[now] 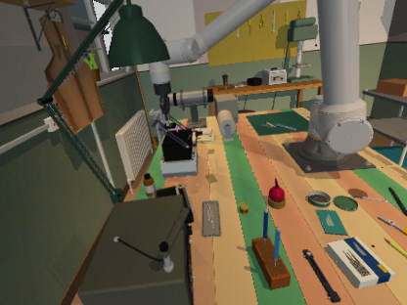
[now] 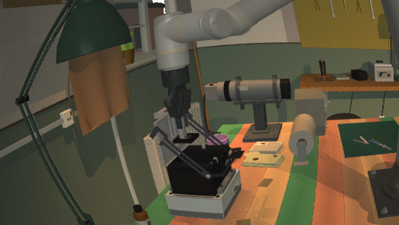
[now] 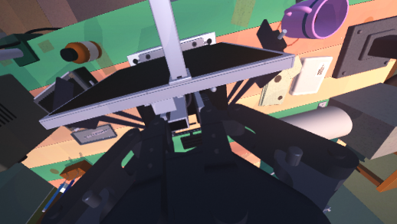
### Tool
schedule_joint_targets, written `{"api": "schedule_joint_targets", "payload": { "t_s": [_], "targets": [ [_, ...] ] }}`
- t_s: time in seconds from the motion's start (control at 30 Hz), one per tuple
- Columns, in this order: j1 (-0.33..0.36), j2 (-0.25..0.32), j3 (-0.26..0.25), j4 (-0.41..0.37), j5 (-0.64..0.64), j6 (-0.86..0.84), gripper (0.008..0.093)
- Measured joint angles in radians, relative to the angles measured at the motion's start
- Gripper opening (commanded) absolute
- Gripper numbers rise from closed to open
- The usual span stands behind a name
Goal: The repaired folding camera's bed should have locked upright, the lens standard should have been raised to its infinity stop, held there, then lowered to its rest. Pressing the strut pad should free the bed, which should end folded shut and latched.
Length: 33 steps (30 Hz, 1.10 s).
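The camera's bed (image 2: 186, 138), a thin dark plate with a pale metal rim (image 3: 168, 86), sits raised above the black camera body (image 2: 198, 170), and my gripper (image 2: 182, 129) is closing on a pale tab at its top edge. Two grey struts (image 2: 183, 155) run from the bed down to the body's side. The purple mug sits on the bench behind the camera. The camera rests on a pale grey base block (image 2: 204, 197) at the left end of the bench (image 1: 178, 166).
A grey telescope-like tube on a stand (image 2: 252, 90) stands behind the camera, with a paper roll (image 2: 302, 134) and flat cards (image 2: 263, 155) to its right. A white radiator (image 1: 132, 141) lines the left wall. A green lamp (image 1: 137, 39) hangs overhead.
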Motion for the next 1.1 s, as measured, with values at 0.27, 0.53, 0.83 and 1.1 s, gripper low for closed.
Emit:
{"api": "schedule_joint_targets", "payload": {
  "t_s": [0.27,0.53,0.83,1.1],
  "targets": [
    [0.0,0.0,0.0,0.0,0.0,0.0,0.0095],
    [0.0,0.0,-0.002,0.004,-0.001,0.0,0.008],
    [0.0,-0.002,-0.004,0.008,-0.001,0.0,0.008],
    [0.0,-0.004,-0.007,0.012,-0.001,0.001,0.008]
  ]
}}
